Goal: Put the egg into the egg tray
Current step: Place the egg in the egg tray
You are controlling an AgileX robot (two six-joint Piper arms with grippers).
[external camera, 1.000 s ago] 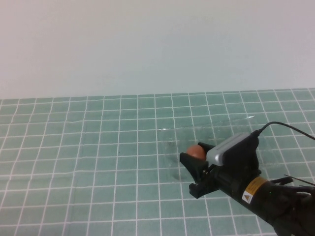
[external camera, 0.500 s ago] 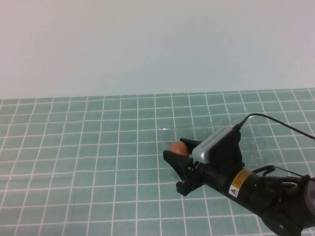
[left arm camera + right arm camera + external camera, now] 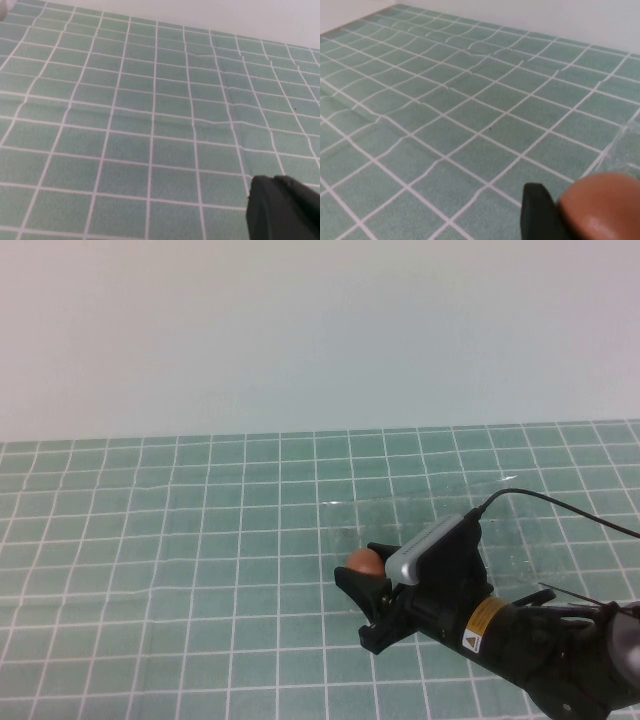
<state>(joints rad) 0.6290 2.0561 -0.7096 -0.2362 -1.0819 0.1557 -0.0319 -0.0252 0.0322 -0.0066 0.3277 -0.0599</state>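
Egg (image 3: 365, 561) held between the two black fingers of the right pincer (image 3: 372, 576), which is pinched on it and carried low over the green gridded desk (image 3: 180, 540), right of centre in the high view. In the right wrist view the egg (image 3: 602, 207) is seen as an orange-brown dome close to the lens, with one dark fingertip (image 3: 537, 210) pressed against its side. The egg tray (image 3: 430, 510) is made out only as a faint, glinting transparent sheet on the desk; its near left corner appears to lie just beside or under the egg, though the exact cup beneath cannot be resolved, since the plastic is nearly invisible. The left pincer (image 3: 282, 207) is shown only as a dark blurred edge in the left wrist view, over bare grid, and whether it is spread or pressed together cannot be told; it is absent from the high view. The step in hand is judged to be the carrying of the egg to a cup. For this to be done well, the egg should be centred over one round cup rather than a ridge between cups, lowered until it is seated, and released by a slow parting of the fingers, so that it is neither dropped nor rolled off the tray's edge.
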